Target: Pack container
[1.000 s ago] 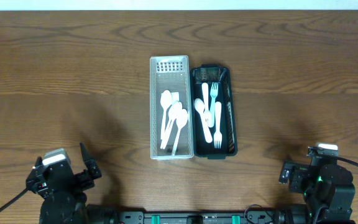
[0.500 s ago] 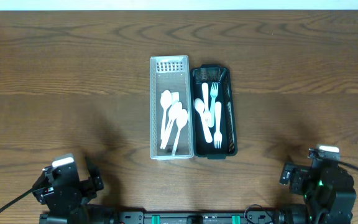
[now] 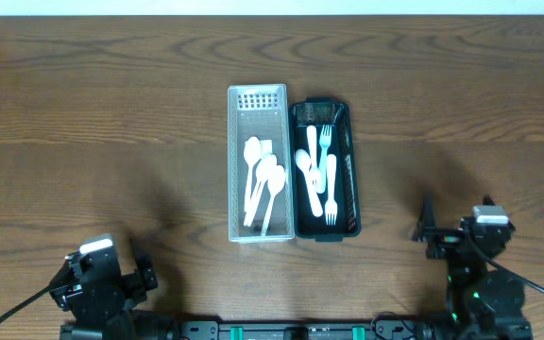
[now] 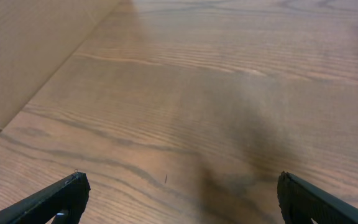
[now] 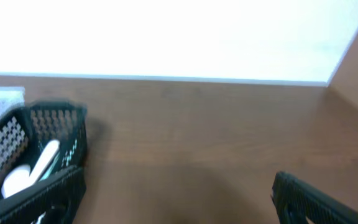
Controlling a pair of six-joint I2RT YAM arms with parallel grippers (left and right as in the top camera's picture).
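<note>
Nearest to us, in the left wrist view, the left gripper (image 4: 179,196) hangs over bare table (image 4: 185,93). Its two dark fingers (image 4: 55,198) poke in at the lower corners of the frame, spread wide with nothing between them. None of the task's things lies in that gap; only a pale sliver shows at the right edge (too little for us to name). A flat tan panel (image 4: 23,50) fills the upper left.

The right wrist view is blurred, yet we make out the right gripper (image 5: 179,196) spread the same way and holding nothing. The black basket (image 5: 58,130) stands at the left of that frame, beyond the left fingertip and outside the gap. From overhead we see a strip of wood between the basket and the gripper at lower right.

Further off, at the centre of the overhead frame, the basket stands side by side with a white tray (image 3: 258,98), their long walls touching. The basket is dark plastic mesh, oblong with rounded corners. The tray is pale, straight-sided and perforated at its upper end. White plastic spoons (image 3: 264,179) lie lengthwise in the tray. In the basket a white fork (image 3: 325,142) lies among more white cutlery. The table is brown wood with long wavy grain.
</note>
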